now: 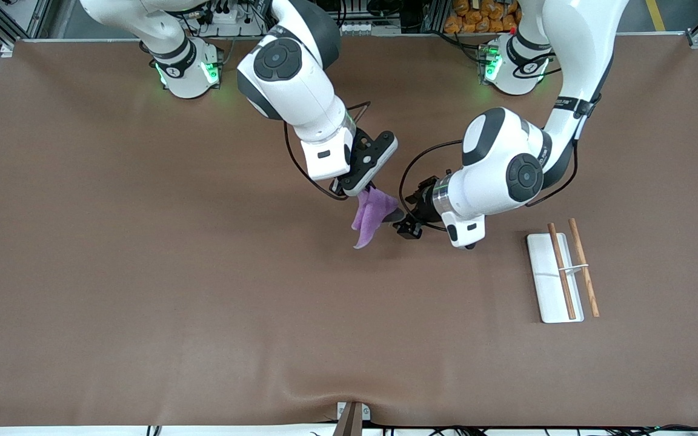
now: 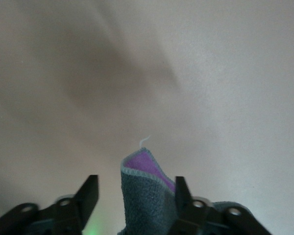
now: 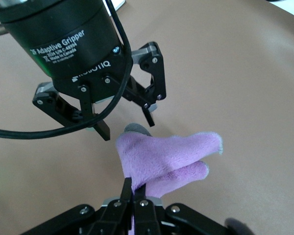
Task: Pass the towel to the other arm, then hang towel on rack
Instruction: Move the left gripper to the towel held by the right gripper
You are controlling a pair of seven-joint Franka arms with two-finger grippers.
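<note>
the right gripper (image 1: 358, 188) hangs over the middle of the surface (image 1: 143, 272), fingers clamped on the towel (image 1: 370, 215), which dangles in the air. the left gripper (image 1: 405, 225) is beside it, fingers parted around a towel corner. the rack (image 1: 558, 278) sits toward the left arm's end.

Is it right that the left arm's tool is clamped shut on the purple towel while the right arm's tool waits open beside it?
Not quite: the arms are swapped. In the right wrist view the right tool is shut on the towel, while the left tool stands open around a corner of it; the left wrist view shows a gap between the cloth and one finger.
</note>
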